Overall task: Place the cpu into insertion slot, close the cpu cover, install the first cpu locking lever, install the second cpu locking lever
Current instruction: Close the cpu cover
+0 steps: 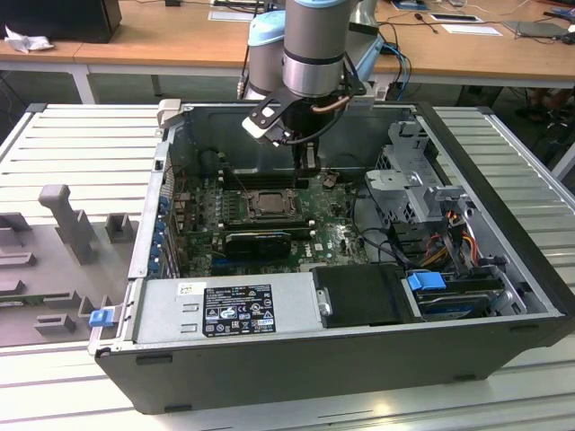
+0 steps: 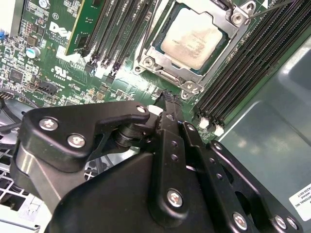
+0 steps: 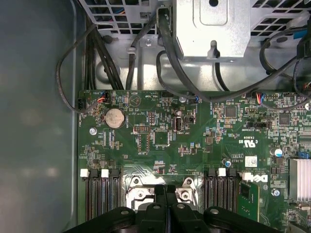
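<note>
The dull silver square cpu [image 2: 192,39] is framed by the windowed metal cpu cover [image 2: 217,60]; the black gripper [image 2: 167,101] is pressed together.

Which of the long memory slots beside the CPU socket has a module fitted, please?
The one farthest from the cpu, outermost in its bank: it carries a green memory module, while the other slots stand empty and black.

The cpu [image 2: 192,41] has a dull, scuffed silver metal top, the gripper [image 2: 166,103] is matt black, the case [image 1: 314,370] matt grey metal.
</note>
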`<act>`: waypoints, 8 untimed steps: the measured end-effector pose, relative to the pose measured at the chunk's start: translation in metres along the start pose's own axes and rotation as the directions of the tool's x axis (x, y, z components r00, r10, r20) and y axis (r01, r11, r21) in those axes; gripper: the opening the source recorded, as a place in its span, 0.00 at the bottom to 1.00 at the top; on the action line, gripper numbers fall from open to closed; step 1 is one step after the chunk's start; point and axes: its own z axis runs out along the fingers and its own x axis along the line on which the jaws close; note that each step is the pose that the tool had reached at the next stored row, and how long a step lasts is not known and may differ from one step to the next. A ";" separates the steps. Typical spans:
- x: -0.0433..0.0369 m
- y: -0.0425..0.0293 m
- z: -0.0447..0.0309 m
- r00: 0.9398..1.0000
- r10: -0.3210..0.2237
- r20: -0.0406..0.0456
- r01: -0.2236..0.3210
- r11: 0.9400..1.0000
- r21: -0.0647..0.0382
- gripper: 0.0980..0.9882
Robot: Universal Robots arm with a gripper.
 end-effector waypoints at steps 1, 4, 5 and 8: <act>0.0000 -0.0001 0.0000 1.000 0.000 0.000 0.000 1.000 0.000 0.01; 0.0000 -0.0004 0.0000 1.000 0.000 0.000 0.000 1.000 0.000 0.01; 0.0000 -0.0006 0.0000 1.000 0.000 0.000 0.000 1.000 0.000 0.01; 0.0000 -0.0010 0.0000 1.000 0.000 0.000 0.000 1.000 0.000 0.01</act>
